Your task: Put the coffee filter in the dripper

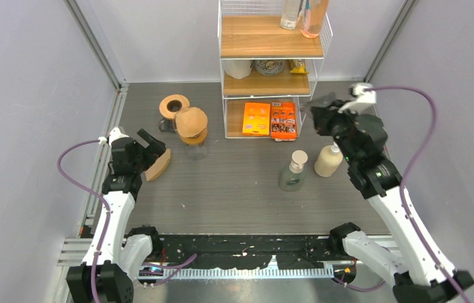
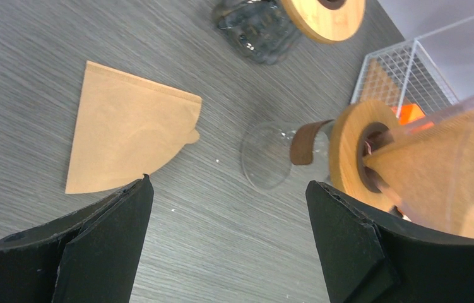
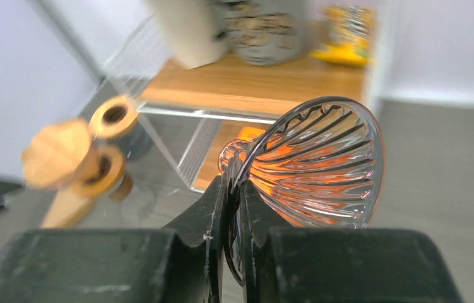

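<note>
A flat brown paper coffee filter (image 2: 127, 136) lies on the grey table; in the top view it (image 1: 159, 166) sits just beside my left gripper (image 1: 152, 146). My left gripper (image 2: 228, 183) is open and empty, low over the table, with the filter by its left finger. My right gripper (image 3: 234, 183) is shut on the edge of a clear ribbed glass dripper (image 3: 322, 164) and holds it in the air in front of the wire shelf (image 1: 313, 106). A glass carafe with a wooden collar and a brown cone on top (image 1: 192, 124) stands near the left gripper.
A second wood-collared glass vessel (image 1: 173, 108) stands behind the carafe. A wire shelf rack (image 1: 272, 63) with orange boxes (image 1: 270, 120) stands at the back. Two pump bottles (image 1: 293, 172) (image 1: 329, 160) stand right of centre, under the right arm.
</note>
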Available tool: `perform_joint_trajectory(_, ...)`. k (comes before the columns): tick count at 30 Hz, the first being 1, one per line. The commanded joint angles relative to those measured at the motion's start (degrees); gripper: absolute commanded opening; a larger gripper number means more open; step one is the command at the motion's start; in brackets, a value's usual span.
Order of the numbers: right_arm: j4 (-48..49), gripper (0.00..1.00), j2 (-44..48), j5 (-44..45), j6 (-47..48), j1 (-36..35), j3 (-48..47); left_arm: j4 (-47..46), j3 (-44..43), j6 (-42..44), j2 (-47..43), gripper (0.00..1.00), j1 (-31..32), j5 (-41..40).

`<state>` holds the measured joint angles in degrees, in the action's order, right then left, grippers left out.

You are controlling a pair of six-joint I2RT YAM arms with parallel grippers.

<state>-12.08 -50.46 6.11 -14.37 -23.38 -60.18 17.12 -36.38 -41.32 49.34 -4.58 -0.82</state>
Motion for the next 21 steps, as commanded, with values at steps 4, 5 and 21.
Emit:
perform_joint_trajectory(4, 7.64, 0.05, -6.1, -22.06, 54.0, -15.19, -1.97, 0.19, -4.01, 3.0, -7.34, 0.99, 0.05, 12.21)
perform_joint_trajectory(5, 7.05, 0.05, -6.21, -28.4, 61.98, -15.6, -1.39, -0.01, -3.98, 3.0, -8.53, 0.99, 0.06, 13.57)
perform_joint_trajectory(21, -53.38, 0.05, -21.38, -47.85, 127.59, -18.27, -18.97, -10.12, -10.02, -2.16, -7.57, 0.99, 8.37, 35.16)
